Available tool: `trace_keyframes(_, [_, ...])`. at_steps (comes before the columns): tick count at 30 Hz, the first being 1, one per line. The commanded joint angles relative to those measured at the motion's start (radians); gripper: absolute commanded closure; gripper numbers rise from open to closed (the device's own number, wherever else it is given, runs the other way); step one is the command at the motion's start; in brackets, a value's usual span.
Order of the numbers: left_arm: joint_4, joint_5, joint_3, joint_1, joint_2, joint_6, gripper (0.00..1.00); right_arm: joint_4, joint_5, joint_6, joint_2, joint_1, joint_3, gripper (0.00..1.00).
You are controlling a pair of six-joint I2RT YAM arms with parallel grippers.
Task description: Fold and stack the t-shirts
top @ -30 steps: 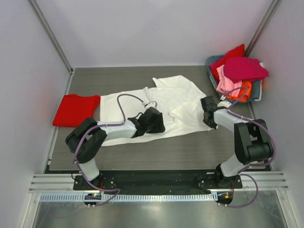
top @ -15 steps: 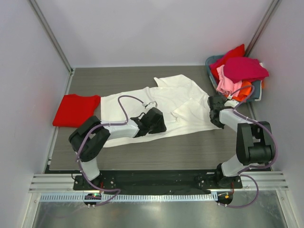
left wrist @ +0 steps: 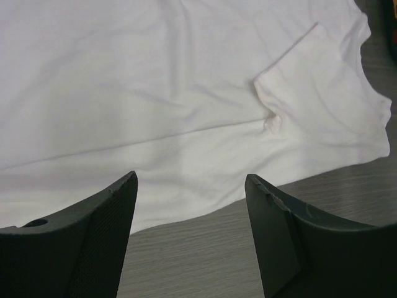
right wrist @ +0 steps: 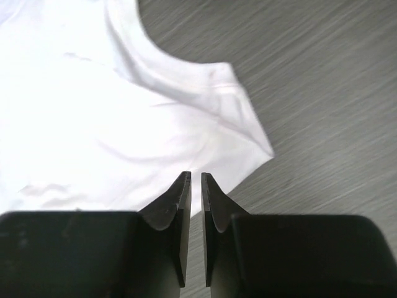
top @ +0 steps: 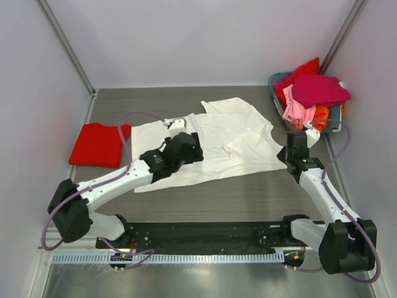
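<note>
Both grippers hover over the white t-shirt (top: 217, 139), which lies spread flat mid-frame in your top view. Your left gripper (left wrist: 191, 180) hangs above its near hem, jaws wide apart and empty. Your right gripper (right wrist: 195, 177) sits over a corner at the shirt's right edge, jaws parted by a sliver, gripping nothing. A red t-shirt (top: 96, 144) lies at the far left, and more t-shirts (top: 313, 93) fill the basket (top: 335, 118) at upper right.

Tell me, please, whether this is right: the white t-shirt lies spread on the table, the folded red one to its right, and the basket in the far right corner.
No: the top external view shows the folded red t-shirt to the left of the white t-shirt. The rest holds: white one spread on the table, basket in the far right corner.
</note>
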Motion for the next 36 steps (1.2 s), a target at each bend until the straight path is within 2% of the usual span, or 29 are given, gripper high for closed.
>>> trace_keyframes(1, [-0.212, -0.120, 0.001, 0.073, -0.118, -0.008, 0.29, 0.080, -0.216, -0.016, -0.022, -0.003, -0.013, 0.83])
trace_keyframes(2, [-0.265, -0.116, -0.034, 0.102, -0.145, -0.035, 0.29, 0.081, -0.236, -0.002, -0.018, -0.003, -0.011, 0.83])
trace_keyframes(5, [-0.313, -0.061, -0.136, 0.293, -0.265, -0.083, 0.33, 0.072, -0.258, 0.018, 0.016, -0.001, -0.011, 0.85])
trace_keyframes(8, [-0.318, 0.005, -0.229, 0.398, -0.403, -0.115, 0.36, 0.072, -0.224, 0.029, 0.065, -0.001, -0.013, 0.87])
trace_keyframes(13, [-0.329, 0.071, -0.361, 0.553, -0.495, -0.147, 0.37, 0.073, -0.112, 0.102, 0.157, -0.001, -0.017, 0.90])
trace_keyframes(17, [-0.263, 0.163, -0.375, 0.671, -0.417, -0.109, 0.37, 0.090, -0.054, 0.104, 0.196, -0.003, -0.007, 0.90])
trace_keyframes(20, [-0.217, 0.190, -0.338, 0.707, -0.351, -0.083, 0.39, 0.100, -0.048, 0.086, 0.206, -0.004, 0.009, 0.90])
trace_keyframes(27, [-0.194, 0.200, -0.215, 0.724, -0.101, -0.083, 0.42, 0.127, -0.043, 0.084, 0.171, -0.003, -0.017, 0.90])
trace_keyframes(36, [-0.180, 0.190, -0.143, 0.725, 0.020, -0.090, 0.43, 0.165, -0.019, 0.109, 0.144, -0.004, -0.070, 0.90])
